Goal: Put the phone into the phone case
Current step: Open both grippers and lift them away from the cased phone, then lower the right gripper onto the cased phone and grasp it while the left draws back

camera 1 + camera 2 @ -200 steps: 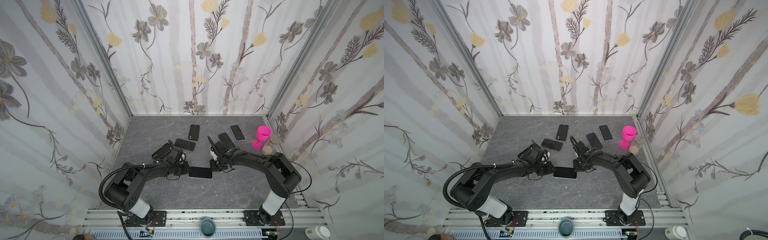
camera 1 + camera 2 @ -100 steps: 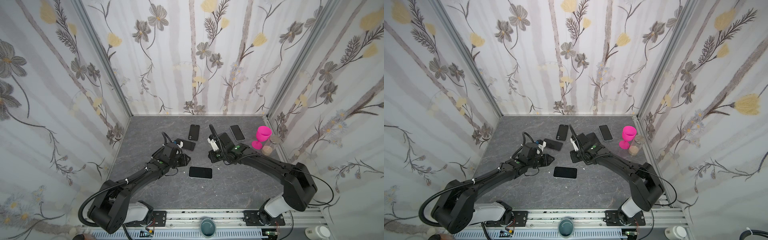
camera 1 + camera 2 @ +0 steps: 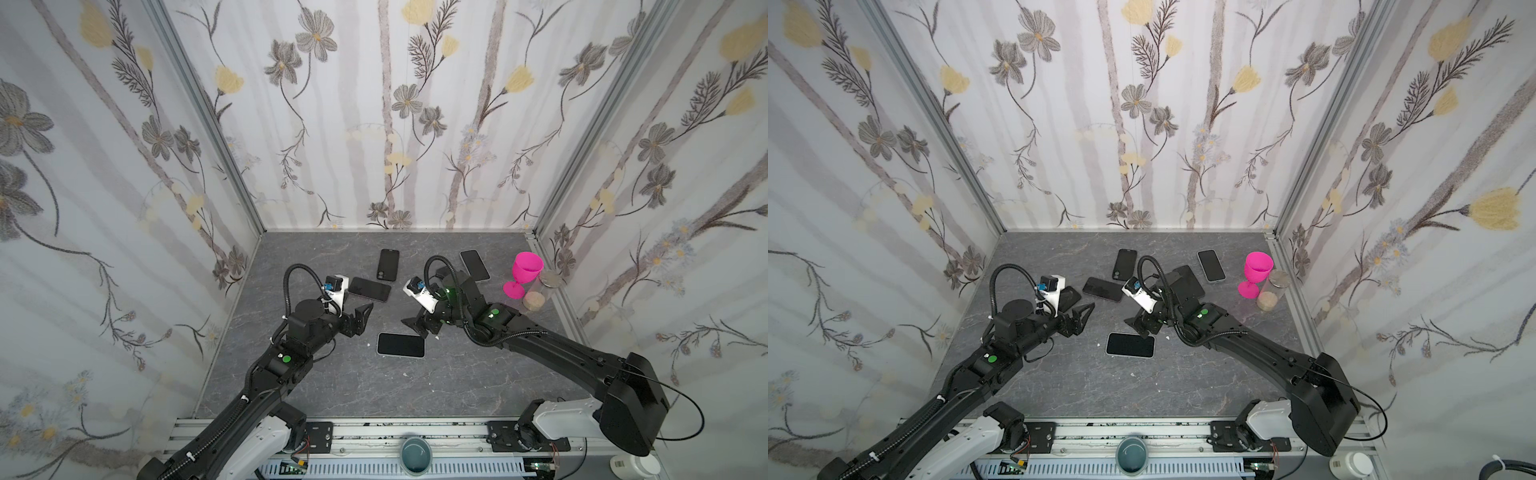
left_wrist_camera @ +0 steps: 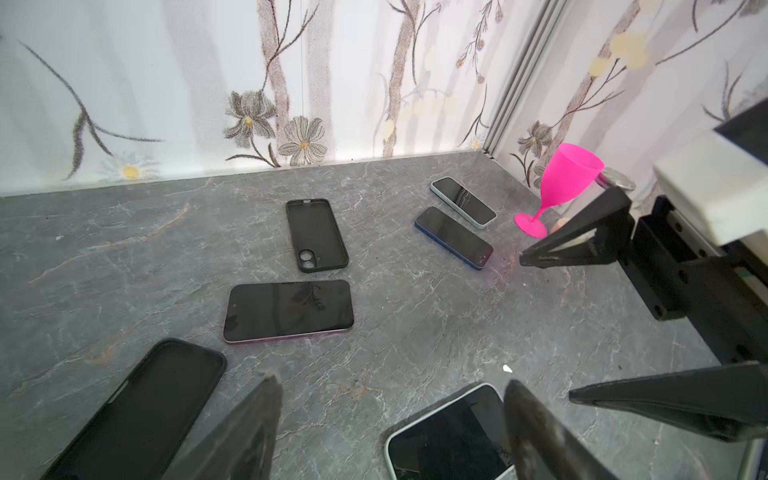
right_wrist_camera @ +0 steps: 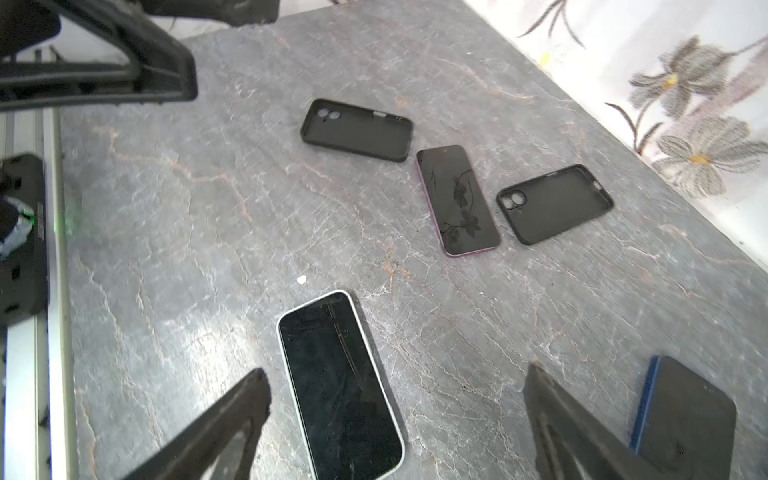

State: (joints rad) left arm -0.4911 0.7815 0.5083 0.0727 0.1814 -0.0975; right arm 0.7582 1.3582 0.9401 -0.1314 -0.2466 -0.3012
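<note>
Hands (image 3: 365,318) (image 3: 415,328) back; phone (image 3: 401,345), maybe cased, between.

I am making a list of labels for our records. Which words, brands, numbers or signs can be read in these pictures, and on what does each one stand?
No text can be read.
On the white-edged phone: none, the screen is dark.
On the pink-edged phone: none, only a reflection.
On the white bottle by the front rail: a small label, too small to read.

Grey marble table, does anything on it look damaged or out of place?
A small white chip lies loose on the grey marble-patterned table beside the white-rimmed phone, whose dark screen shows thin straight marks, possibly scratches. Nothing else stands out.
</note>
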